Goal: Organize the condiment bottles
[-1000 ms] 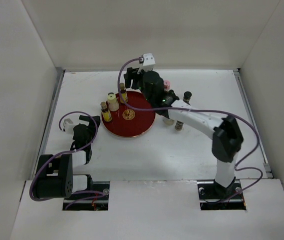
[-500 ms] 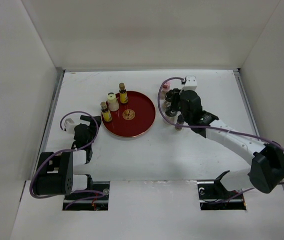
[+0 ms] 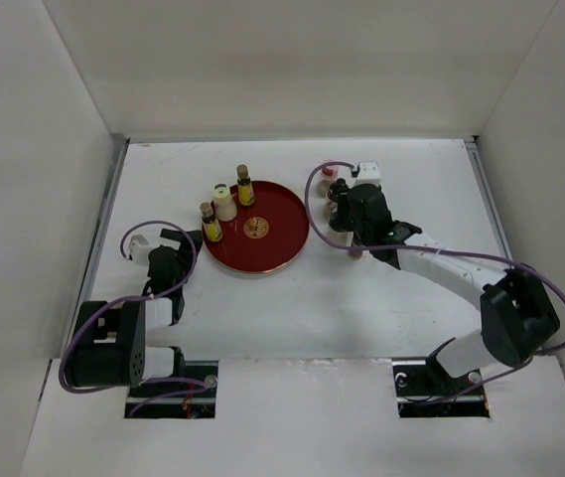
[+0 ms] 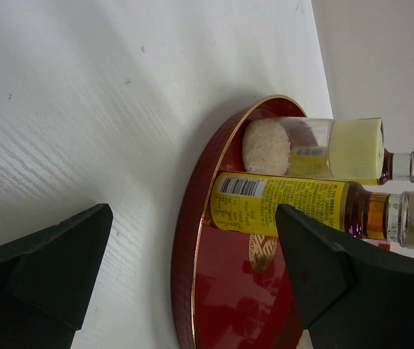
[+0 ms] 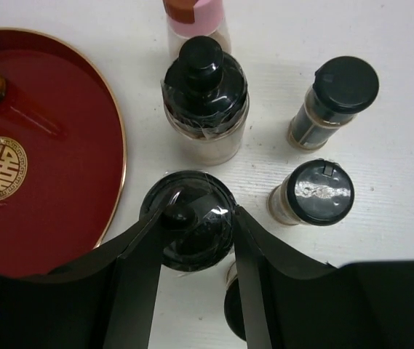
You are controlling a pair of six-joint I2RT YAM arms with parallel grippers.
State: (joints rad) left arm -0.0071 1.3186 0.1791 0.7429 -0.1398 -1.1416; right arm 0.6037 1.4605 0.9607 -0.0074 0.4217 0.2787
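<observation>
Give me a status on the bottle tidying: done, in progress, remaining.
Done: three bottles stand on the red tray. In hand: the right gripper straddles a black-capped bottle beside the tray; a firm grip isn't confirmed. Remaining: at least four other bottles stand on the table next to it. The left gripper is open and empty.

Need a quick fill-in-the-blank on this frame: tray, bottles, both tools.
1. The red tray holds ___ bottles.
2. The right tool straddles a bottle whose cap is ___.
3. The left tool holds nothing; its jaws are ___.
Missing words: three; black; open.
</observation>
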